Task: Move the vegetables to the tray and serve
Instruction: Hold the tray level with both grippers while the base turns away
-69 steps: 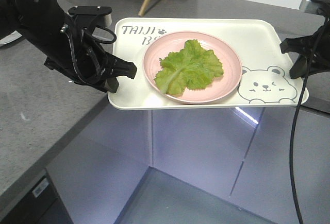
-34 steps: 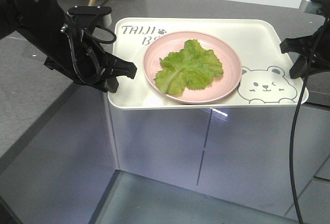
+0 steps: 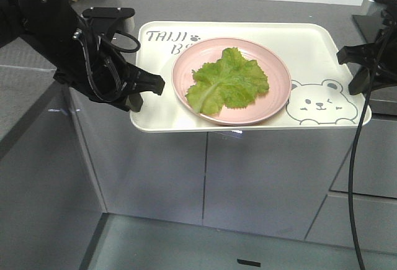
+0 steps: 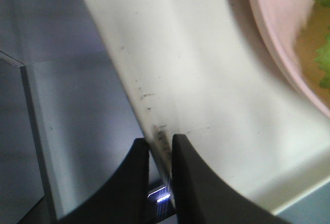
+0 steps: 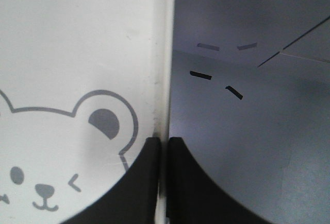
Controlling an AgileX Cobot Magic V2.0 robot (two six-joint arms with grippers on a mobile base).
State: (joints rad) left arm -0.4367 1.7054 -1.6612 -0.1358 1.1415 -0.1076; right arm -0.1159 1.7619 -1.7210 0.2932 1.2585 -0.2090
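carrying is what this looks like. in the front view the tray (image 3: 310,40) hangs level in the upper middle of the frame, off any surface, with grey cabinet doors (image 3: 248,183) below it. the left gripper (image 3: 146,90) has its left rim and the right gripper (image 3: 356,71) has the right rim, beside the bear drawing (image 3: 319,102). one claw on each short side balances the load, i'd say. the vegetables (image 3: 229,81) lie on the pink plate (image 3: 186,65), which sits mid-tray, so the transfer looks finished and only the serving is left.

the left wrist view is a bit blurred. low in the frame, two dark fingers (image 4: 136,162) are closed narrow with the tray's edge (image 4: 154,131) wedged between them. the plate curves in at the upper right with a scrap of green on it.

in the right wrist view the jaws are likewise squeezed onto the thin rim (image 5: 164,80), which runs straight up the centre of the frame (the winking bear fills the lower left). a grip this close to the lip leaves little margin, so any tilt could send the plate sliding.
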